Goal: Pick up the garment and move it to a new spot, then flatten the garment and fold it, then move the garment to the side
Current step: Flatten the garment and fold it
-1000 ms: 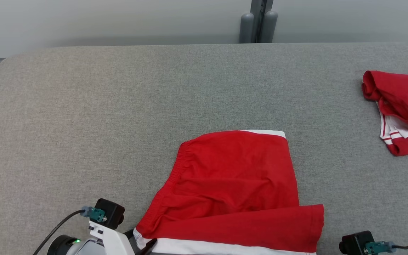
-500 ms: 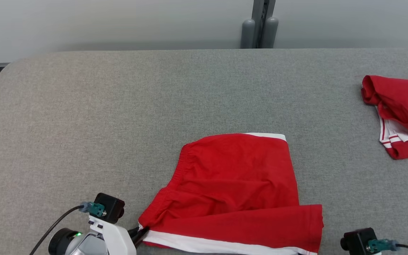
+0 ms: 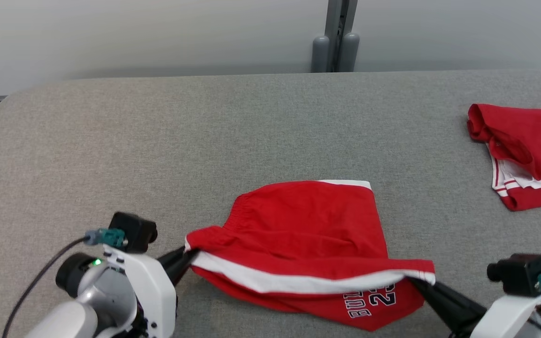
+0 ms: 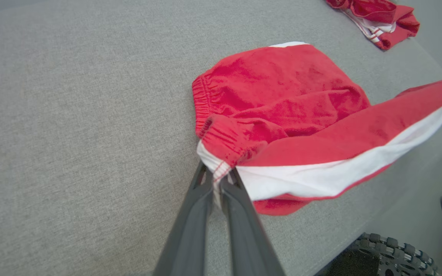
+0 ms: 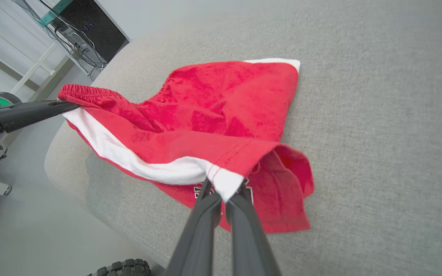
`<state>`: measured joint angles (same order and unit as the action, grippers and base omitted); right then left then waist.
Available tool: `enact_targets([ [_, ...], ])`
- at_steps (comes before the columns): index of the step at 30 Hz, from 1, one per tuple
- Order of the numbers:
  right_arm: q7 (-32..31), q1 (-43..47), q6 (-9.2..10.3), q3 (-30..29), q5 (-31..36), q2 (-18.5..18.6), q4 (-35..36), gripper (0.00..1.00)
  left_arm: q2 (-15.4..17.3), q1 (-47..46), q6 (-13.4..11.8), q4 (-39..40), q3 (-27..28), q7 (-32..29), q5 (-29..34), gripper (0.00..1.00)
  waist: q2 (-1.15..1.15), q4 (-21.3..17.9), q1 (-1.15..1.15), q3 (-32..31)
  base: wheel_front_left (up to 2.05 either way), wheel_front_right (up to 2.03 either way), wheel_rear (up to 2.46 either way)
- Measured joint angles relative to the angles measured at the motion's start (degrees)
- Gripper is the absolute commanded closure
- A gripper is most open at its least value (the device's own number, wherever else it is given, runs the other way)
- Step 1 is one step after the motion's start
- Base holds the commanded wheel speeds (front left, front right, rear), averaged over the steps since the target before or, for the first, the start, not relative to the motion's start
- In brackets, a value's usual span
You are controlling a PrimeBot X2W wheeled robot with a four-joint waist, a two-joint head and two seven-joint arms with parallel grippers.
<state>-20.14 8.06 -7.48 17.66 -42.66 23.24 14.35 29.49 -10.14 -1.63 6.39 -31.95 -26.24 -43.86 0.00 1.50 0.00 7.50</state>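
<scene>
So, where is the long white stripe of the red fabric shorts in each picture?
Head view: long white stripe lower centre, stretched between left gripper and right gripper.
Left wrist view: centre right, rising rightward.
Right wrist view: left of centre, slanting.
Shared landmark: small white far corner of the red shorts.

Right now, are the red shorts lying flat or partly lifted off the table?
Partly lifted: the left gripper and right gripper hold the white-striped edge of the red shorts up; the far part rests on the table.
</scene>
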Motion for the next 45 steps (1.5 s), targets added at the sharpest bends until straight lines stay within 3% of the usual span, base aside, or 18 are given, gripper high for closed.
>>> enact_targets([
  [6,-1.03,-10.86,0.0,-1.31,-3.15,3.69,1.77,1.0,0.01,-11.23,1.41,-2.08,0.74,-3.38,1.59,1.0,0.0,-1.1,0.0,1.97,0.0,0.0,0.0],
  [11,-1.1,-25.07,0.0,-1.66,-7.98,6.23,-0.6,1.0,-2.35,-26.04,4.19,-8.23,1.75,-5.57,2.13,1.0,0.0,-1.69,0.0,5.79,0.0,0.0,0.0],
  [20,-0.76,-56.08,0.0,3.18,-14.16,10.77,-11.6,1.0,-7.56,-54.02,8.21,-25.92,0.05,-6.36,5.06,1.0,0.0,-2.33,0.0,16.02,0.0,0.0,0.0],
  [28,6.62,-80.17,-0.01,9.25,-14.13,11.54,-22.86,1.0,-12.14,-74.02,8.9,-40.97,-0.77,0.46,6.6,1.0,0.0,-2.45,0.0,23.64,0.0,0.0,0.0],
  [38,15.33,-98.44,-0.02,17.45,-15.05,11.68,-34.55,1.0,-15.66,-87.28,9.12,-54.38,-3.86,11.24,7.67,1.0,0.0,-2.27,0.0,24.9,0.0,0.0,0.0],
  [45,15.23,-95.01,-0.01,27.19,-19.17,14.22,-35.12,1.0,-16.05,-82.35,9.12,-56.45,-10.71,11.55,1.92,1.0,0.0,-1.21,0.0,24.81,0.0,0.0,0.0],
])
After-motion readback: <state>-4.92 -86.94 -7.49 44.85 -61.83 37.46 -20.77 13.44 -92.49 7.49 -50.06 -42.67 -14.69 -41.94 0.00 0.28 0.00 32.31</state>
